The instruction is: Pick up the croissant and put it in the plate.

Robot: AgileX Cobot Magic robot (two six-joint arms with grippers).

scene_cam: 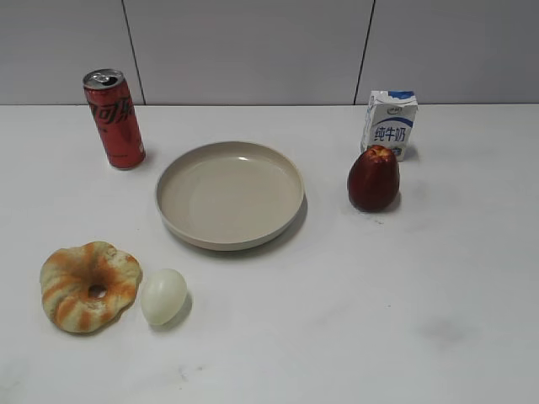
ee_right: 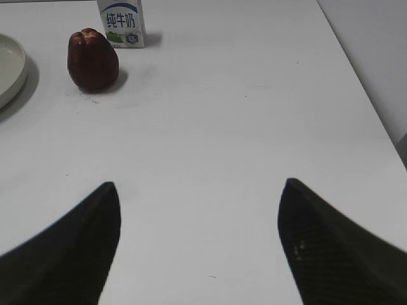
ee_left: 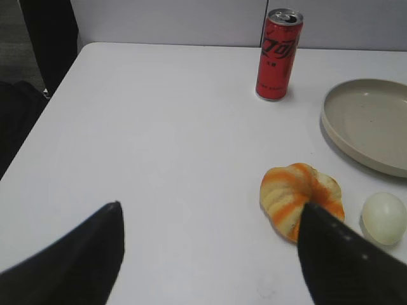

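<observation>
The croissant is a tan ring with orange-brown stripes. It lies at the front left of the white table, beside a pale egg. The beige plate sits empty behind it, near the middle. In the left wrist view the croissant lies just behind the right finger of my left gripper, which is open and empty above bare table. The plate shows at the right edge there. My right gripper is open and empty over bare table. Neither gripper shows in the exterior view.
A red cola can stands at the back left. A milk carton and a dark red fruit stand at the back right. The table's left edge shows in the left wrist view, its right edge in the right wrist view.
</observation>
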